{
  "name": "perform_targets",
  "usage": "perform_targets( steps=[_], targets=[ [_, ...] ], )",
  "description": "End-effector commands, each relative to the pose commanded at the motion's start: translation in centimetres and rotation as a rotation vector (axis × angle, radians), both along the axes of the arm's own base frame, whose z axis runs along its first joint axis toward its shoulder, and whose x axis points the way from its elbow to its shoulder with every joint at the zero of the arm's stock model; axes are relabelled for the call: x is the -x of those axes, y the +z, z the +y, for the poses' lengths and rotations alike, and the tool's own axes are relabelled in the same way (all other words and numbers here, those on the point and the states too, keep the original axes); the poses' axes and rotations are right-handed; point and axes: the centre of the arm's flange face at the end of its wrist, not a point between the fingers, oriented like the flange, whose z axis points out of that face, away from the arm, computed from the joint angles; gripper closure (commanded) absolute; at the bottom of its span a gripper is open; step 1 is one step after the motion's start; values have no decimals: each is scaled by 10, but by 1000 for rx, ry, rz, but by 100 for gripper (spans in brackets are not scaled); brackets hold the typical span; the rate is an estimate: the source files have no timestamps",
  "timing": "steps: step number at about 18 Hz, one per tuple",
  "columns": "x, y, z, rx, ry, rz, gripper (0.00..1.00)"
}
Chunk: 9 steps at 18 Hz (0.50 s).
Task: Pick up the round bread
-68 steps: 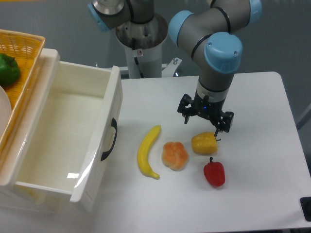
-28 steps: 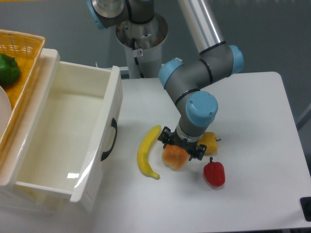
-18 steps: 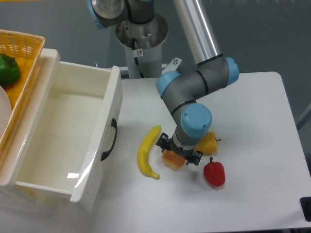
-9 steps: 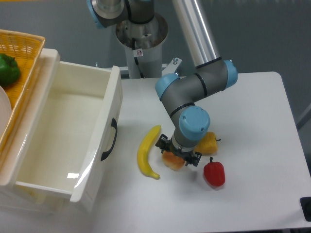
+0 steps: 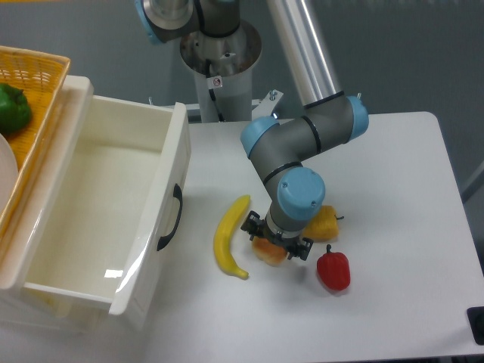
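Observation:
The round bread (image 5: 269, 252) is a small orange-and-cream bun lying on the white table (image 5: 393, 189), between the banana and the red pepper. My gripper (image 5: 275, 240) is down over it, its black fingers straddling the bun on the left and right. The wrist hides most of the bun; only its lower edge shows. The fingers stand apart around the bun, and I cannot tell whether they press on it.
A yellow banana (image 5: 229, 236) lies just left of the bun. A yellow bell pepper (image 5: 323, 224) sits close behind it on the right, a red bell pepper (image 5: 333, 270) at front right. An open white drawer (image 5: 106, 212) and a wicker basket (image 5: 30, 83) stand at left.
The gripper came from above the yellow pepper to over the bun and lowered around it. In the last half second it sank only slightly.

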Motion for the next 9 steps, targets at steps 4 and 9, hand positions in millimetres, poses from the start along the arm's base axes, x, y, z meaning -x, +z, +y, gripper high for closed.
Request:
perform_targets(
  steps=[4, 9],
  targets=[
    [1, -2, 1, 1, 0, -1, 4],
    [1, -2, 1, 2, 0, -2, 19]
  ],
)
